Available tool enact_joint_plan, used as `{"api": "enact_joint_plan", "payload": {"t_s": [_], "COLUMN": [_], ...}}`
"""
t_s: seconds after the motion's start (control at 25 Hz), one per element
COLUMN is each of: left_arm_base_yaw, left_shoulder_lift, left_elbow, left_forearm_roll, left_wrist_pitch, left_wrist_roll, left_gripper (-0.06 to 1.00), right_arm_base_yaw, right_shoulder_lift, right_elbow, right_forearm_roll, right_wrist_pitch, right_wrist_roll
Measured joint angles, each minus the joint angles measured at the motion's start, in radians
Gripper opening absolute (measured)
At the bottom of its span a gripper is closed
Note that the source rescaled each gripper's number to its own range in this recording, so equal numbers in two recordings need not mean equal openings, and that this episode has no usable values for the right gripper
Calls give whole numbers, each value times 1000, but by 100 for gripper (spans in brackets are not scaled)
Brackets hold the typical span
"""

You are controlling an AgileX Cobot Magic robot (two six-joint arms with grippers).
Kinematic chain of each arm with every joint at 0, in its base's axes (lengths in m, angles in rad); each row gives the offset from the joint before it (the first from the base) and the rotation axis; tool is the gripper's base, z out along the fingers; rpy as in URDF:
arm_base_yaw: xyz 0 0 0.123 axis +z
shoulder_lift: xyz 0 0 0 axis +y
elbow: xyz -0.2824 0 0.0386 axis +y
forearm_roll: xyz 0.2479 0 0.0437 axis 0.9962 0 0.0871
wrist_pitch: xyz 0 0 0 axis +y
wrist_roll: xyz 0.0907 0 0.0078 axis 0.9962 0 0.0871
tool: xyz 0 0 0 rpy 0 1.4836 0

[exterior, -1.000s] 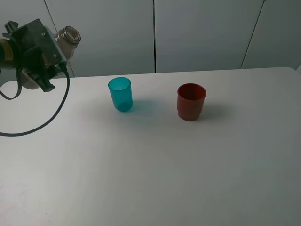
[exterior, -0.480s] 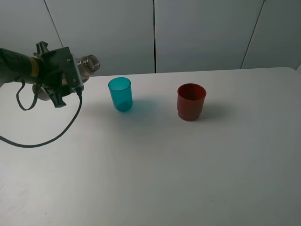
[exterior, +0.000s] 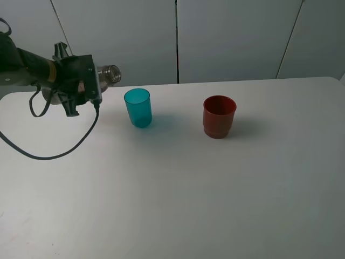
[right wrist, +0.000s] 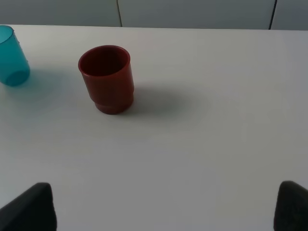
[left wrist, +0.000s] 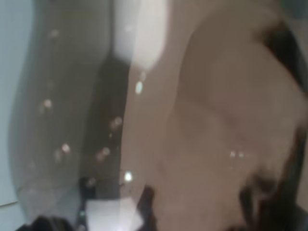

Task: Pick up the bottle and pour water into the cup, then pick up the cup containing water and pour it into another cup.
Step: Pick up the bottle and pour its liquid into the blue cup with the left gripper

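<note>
My left gripper is shut on the bottle, which lies almost level in the air, its open neck pointing right. The neck ends just left of and slightly above the cup, a teal tumbler standing upright. Another cup, red and ridged, stands to its right. In the left wrist view the tinted bottle fills the picture. The right wrist view shows my right gripper open and empty, near the table's front, with the red cup and the teal cup ahead of it.
The white table runs to a grey panelled wall at the back. A black cable hangs in a loop from the left arm over the table's left part.
My left arm has carried the bottle right and down toward the teal cup. The bottle has tipped from slanting upward to nearly level. Both cups stay put.
</note>
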Motion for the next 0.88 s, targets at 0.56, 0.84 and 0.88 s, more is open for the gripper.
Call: {"api": "enact_joint_plan", "payload": {"t_s": [0.56,0.84,0.88], "left_arm_base_yaw": [-8,-16,-16], "left_shoulder_lift": [40,51,51], "left_elbow": [-72,-92,-94], "left_forearm_roll": [90,98,103], "left_wrist_pitch": [36,34,34], "left_wrist_roll": [40,61,72], "left_gripper": [1,1,1], "right_arm_base_yaw": [0,0,0], "right_shoulder_lift": [0,0,0], "right_elbow": [0,0,0], "right_forearm_roll": [0,0,0], "right_wrist_pitch": [0,0,0], "right_wrist_roll": [0,0,0]}}
